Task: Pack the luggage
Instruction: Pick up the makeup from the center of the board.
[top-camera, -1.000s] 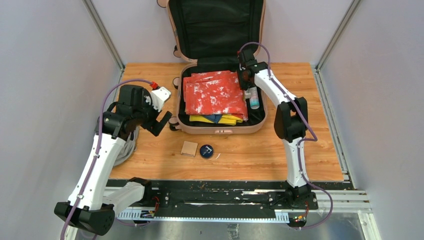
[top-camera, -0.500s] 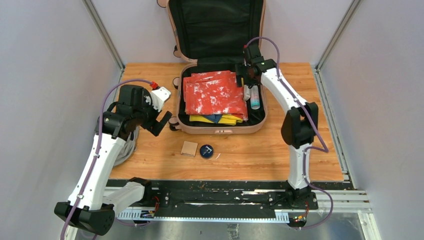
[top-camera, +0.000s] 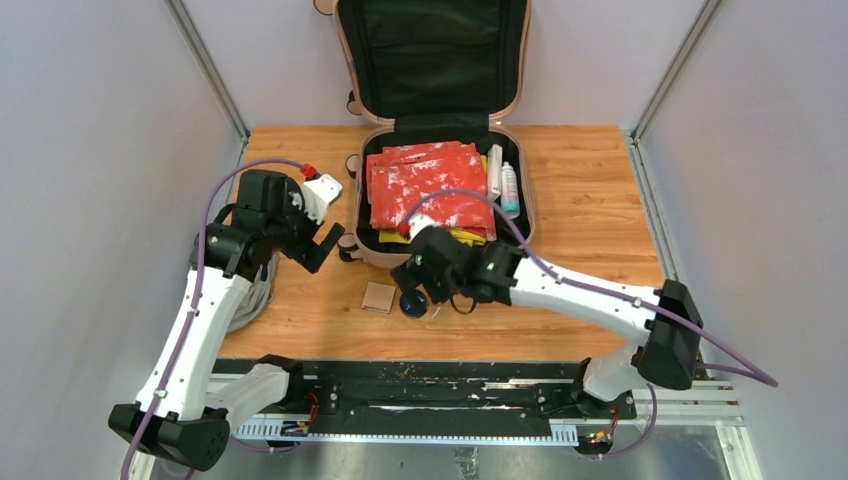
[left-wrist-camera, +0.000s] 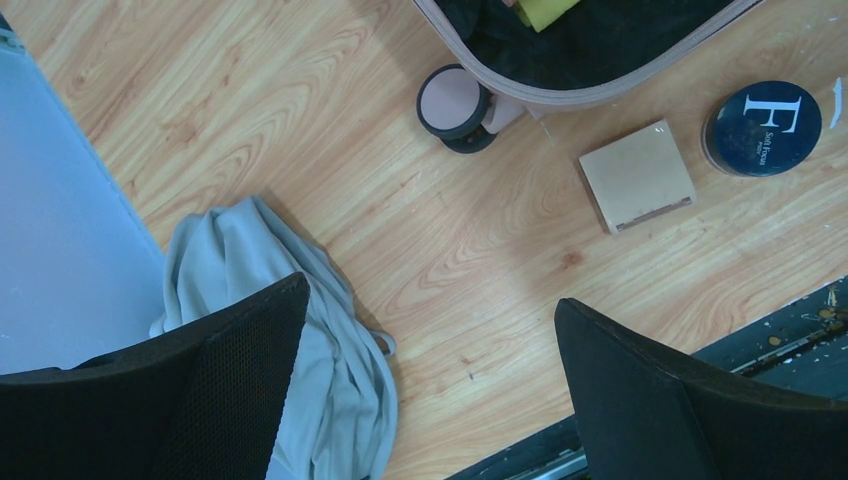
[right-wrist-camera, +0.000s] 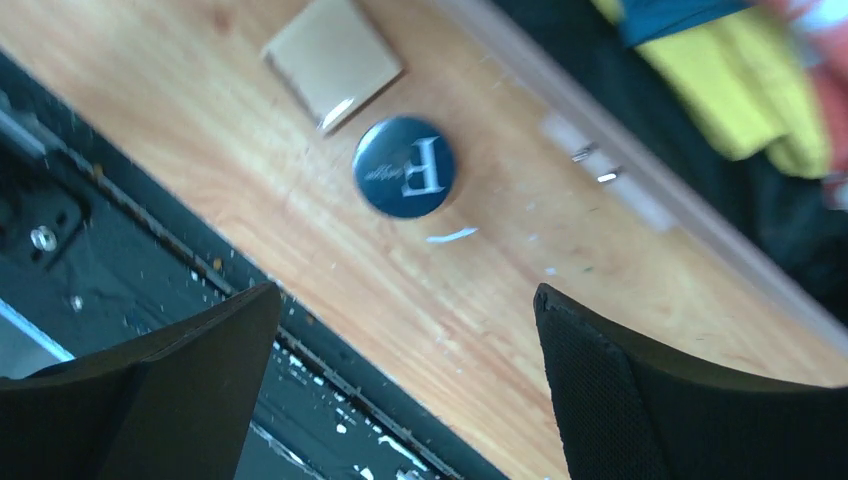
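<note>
Wooden table (top-camera: 600, 290) carries the luggage (top-camera: 430, 60) at its far middle, lid upright against the wall. Stretched low and leftward, the right arm holds its tool (right-wrist-camera: 405, 295) spread apart, seemingly above a navy tin (right-wrist-camera: 404, 166); that wrist view is blurred. Raised at the left, the left tool (left-wrist-camera: 430, 293) gapes wide, and its own camera shows the grey cloth (left-wrist-camera: 300, 340) below.

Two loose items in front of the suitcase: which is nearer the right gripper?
The round dark blue tin with the white F. It lies centred ahead of the right gripper's open fingers; the tan square lies beyond it, off to one side.
</note>
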